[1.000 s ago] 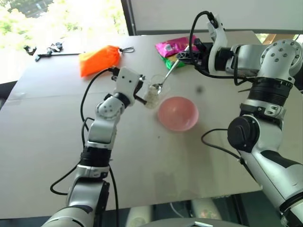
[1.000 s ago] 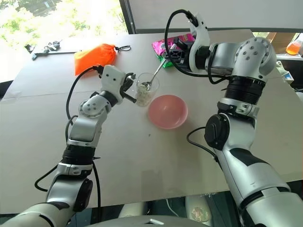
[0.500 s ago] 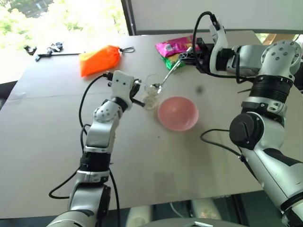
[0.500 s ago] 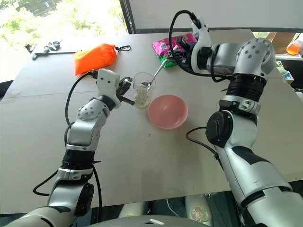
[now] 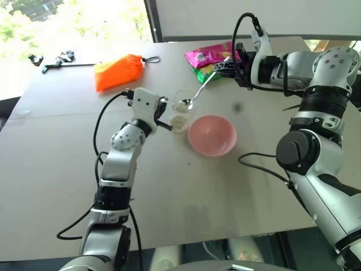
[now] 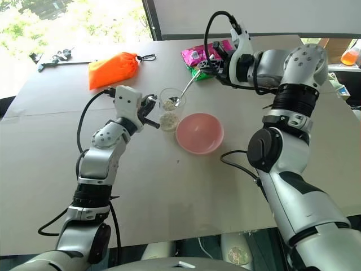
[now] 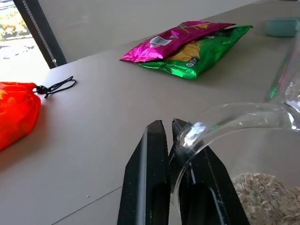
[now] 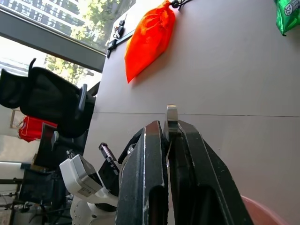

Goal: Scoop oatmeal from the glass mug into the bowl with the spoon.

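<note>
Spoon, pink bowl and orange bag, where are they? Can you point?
spoon [image 6: 176, 101]: right eye view, on its small oval head.
pink bowl [image 6: 199, 133]: right eye view, on its inside.
orange bag [image 5: 117, 71]: left eye view, on the middle of its cloth.

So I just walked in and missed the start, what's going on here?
The robot's left gripper is shut on the handle of the small clear glass mug holding pale oatmeal. Its right gripper holds a slim silver spoon, its head loaded at the mug's rim. The round pink bowl looks empty.
</note>
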You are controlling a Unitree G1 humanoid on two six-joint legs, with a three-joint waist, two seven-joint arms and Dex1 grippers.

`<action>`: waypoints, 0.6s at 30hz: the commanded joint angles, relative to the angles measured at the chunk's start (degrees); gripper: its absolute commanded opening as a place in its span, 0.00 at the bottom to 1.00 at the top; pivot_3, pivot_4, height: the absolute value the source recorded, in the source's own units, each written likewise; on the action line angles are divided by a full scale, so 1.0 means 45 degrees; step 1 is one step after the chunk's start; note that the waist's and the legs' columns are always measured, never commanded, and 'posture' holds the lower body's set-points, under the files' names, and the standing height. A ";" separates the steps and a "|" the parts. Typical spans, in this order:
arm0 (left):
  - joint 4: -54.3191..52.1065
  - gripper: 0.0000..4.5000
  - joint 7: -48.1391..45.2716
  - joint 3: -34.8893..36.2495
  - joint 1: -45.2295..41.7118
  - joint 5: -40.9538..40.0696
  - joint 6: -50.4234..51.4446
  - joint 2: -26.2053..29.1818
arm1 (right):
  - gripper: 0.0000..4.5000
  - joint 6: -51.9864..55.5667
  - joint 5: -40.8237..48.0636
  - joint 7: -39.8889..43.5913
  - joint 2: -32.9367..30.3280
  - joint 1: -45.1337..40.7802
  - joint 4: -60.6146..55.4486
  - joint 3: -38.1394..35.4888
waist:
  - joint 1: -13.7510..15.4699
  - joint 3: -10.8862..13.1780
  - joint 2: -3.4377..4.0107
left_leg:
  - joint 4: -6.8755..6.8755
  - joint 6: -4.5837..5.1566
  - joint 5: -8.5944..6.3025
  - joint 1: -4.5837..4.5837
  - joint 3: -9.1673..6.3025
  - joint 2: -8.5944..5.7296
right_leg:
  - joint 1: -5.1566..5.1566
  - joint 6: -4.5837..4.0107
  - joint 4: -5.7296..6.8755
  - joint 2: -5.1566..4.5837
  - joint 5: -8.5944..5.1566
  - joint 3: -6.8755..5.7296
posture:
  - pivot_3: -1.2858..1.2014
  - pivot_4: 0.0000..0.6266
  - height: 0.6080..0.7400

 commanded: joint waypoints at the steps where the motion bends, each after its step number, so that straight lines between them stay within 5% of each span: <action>1: -0.0826 0.03 0.0093 0.0235 0.0067 -0.0144 -0.0384 0.0025 | 0.00 -0.0312 0.0235 -0.0087 -0.0301 -0.0593 -0.0111 -0.0245 | 0.0000 0.0000 0.0000 | 0.0000 0.0000 0.0000 0.0000 0.0000 0.0000 | 0.0000 0.0000 -0.0001 0.0000 0.0000 0.0000 | 0.52 0.24 1.00; 18: -0.0886 0.03 0.0068 0.0226 0.0341 0.0005 -0.0705 0.0214 | 0.00 -0.0259 0.0571 -0.0525 -0.0537 -0.1039 0.0223 -0.0792 | 0.0003 0.0000 0.0001 | -0.0001 0.0000 0.0000 0.0000 0.0006 0.0002 | 0.0000 0.0000 -0.0002 0.0000 0.0000 0.0005 | 0.52 0.24 1.00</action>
